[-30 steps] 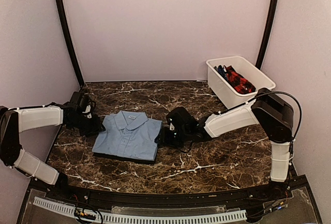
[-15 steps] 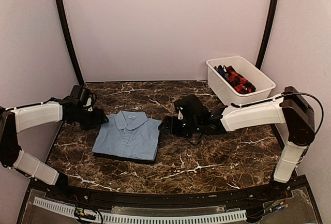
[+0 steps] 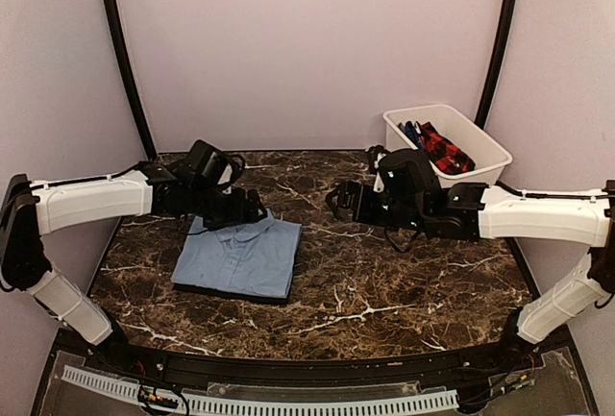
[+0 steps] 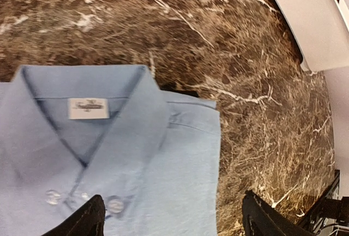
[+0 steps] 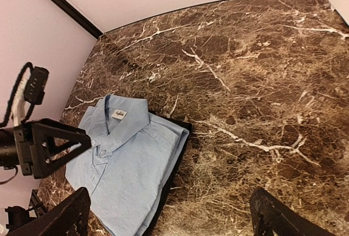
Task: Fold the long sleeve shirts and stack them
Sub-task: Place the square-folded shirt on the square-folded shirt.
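Finds the plain light-blue collared button-front cloth shirt (image 3: 237, 257) folded into a tidy rectangle, resting on a flat black square mat (image 3: 231, 291) left of centre on the dark brown white-veined marble table (image 3: 404, 281). Reads its long axis as running from the near edge toward the back wall, slightly tilted, collar at the far end. Places the left gripper (image 3: 252, 212) just over that collar end, fingers spread wide and grasping nothing. In the left wrist view, shows the collar label and top buttons off to the left, the label well beyond the parted jaws. Places the right gripper (image 3: 336, 200) apart from the shirt, off to its right and farther back, likewise splayed wide with nothing between the fingers. From the right wrist view, puts the shirt down and to the left of those jaws. Sets the white rectangular plastic bin (image 3: 413, 171) at the far right corner, holding a red-black checked shirt (image 3: 444, 152) and a dark blue shirt (image 3: 411, 131). Judges the left arm clearly nearer to the folded garment and the right arm nearer to the bin. Points, most likely, to a reach rightward and back for the next garment, a move better suited to the right arm, with the folded piece left lying where it is.
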`<state>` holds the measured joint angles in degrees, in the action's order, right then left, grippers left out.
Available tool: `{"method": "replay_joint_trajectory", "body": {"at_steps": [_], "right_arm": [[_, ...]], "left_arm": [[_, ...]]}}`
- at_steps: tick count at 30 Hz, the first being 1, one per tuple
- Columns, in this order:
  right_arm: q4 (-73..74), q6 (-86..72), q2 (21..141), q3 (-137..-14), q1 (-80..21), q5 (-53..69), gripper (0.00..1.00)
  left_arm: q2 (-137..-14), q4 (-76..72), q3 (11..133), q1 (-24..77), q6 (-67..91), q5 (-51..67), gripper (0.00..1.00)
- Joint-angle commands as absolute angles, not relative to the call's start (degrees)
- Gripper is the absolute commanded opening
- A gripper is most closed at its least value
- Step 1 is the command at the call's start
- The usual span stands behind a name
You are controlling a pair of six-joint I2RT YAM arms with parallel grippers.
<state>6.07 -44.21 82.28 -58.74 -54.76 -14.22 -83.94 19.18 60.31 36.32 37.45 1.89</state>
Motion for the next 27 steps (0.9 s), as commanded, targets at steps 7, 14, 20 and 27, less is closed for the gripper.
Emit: {"method": "replay_joint_trajectory", "body": {"at_steps": [7,14,20,27], "right_arm": [[7.63,-42.32,68.64,-52.87,-54.36,-21.46,0.99],[7.88,-42.01,61.46,-48.81,-54.4,-23.57,0.99],[9.87,-42.55,58.39,-47.55,-54.4,-24.93,0.99],[10.69,-43.94,56.65,-45.85,-54.4,-24.88,0.98]], "left_arm": [[-101.98,15.98,72.37,48.74,42.14,3.12,0.86],[-110.78,13.19,77.81,50.09,42.65,3.26,0.86],[-116.27,11.96,80.49,49.76,42.54,2.44,0.87],[-117.84,10.17,80.99,49.31,43.17,3.59,0.87]]}}
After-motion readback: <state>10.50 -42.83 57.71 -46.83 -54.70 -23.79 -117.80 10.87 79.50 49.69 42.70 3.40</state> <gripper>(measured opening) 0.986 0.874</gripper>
